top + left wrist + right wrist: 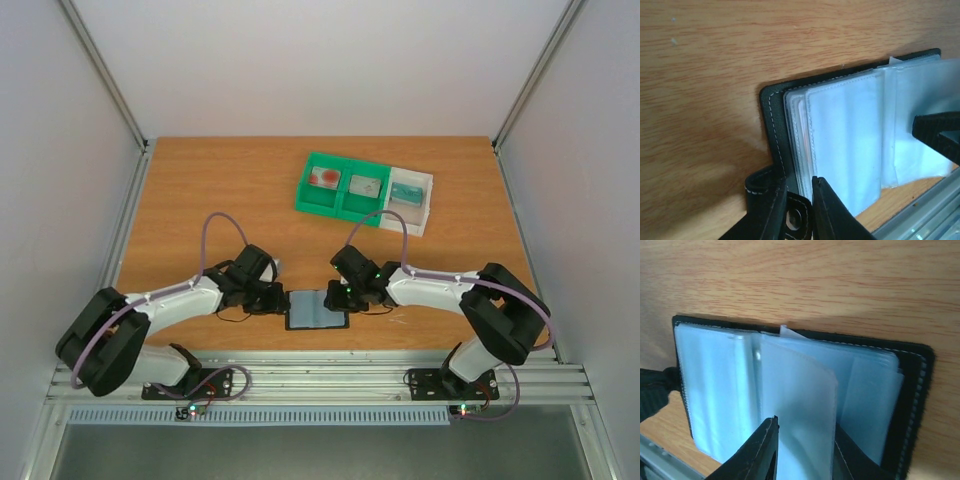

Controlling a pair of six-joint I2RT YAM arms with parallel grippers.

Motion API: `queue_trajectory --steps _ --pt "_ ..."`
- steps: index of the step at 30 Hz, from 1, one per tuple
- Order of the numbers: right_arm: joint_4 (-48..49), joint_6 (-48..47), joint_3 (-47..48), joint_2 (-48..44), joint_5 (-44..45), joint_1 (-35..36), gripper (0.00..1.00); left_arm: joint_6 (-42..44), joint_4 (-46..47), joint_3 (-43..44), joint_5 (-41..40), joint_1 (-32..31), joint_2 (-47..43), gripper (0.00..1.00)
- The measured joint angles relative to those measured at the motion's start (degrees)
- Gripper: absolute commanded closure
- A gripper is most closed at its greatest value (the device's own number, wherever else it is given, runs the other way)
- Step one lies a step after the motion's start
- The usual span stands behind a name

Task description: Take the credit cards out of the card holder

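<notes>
1. The card holder (318, 310) lies open and flat on the wooden table (200, 180), near its front edge and between the two arms. Its pale blue sleeves face up.
2. The left claw (278, 298) is at the holder's left edge and the right claw (345, 296) at its right edge. Both are low over it.
3. From above, three cards show well away from the holder at the back of the table. A whitish card with red marks (325, 178) and a grey card (365, 185) each lie in a separate compartment of the green tray (308, 200). A teal card (405, 192) lies in the white tray (425, 205) just beside it. This view is too far off to show how either claw is set.
4. The left wrist view shows the left claw (797, 181) narrowed to a slim gap. The holder's black stitched strap (760, 186) and its snap sit in that gap, so the claw grips the holder by the strap at the cover's left edge.
5. That view also shows a dark finger of the other arm (940, 135) over the far sleeves.
6. The right wrist view shows the right claw (805, 427) partly open. Its fingers (762, 455) stand on either side of one clear sleeve (800, 400), which is lifted off the stack and curls upward. I cannot tell whether the fingers touch the sleeve.
7. Neither wrist view makes clear whether any sleeve has a card in it.
</notes>
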Motion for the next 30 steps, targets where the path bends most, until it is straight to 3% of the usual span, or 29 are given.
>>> queue_trajectory --steps 10,15,20,30 --pt "-13.92 -0.85 4.68 -4.72 5.25 0.42 0.68 -0.90 -2.93 0.00 0.07 0.02 -7.17 0.77" --pt "-14.38 -0.63 8.55 -4.31 5.16 3.87 0.64 -1.60 -3.06 0.00 0.28 0.09 -8.96 0.75" --pt "-13.33 -0.55 14.16 2.27 4.87 7.54 0.58 -2.21 -2.73 -0.46 0.52 0.83 -9.09 0.73" --pt "-13.31 -0.94 16.98 11.02 6.86 8.81 0.73 -2.99 -2.73 -2.99 1.33 2.38 -8.61 0.73"
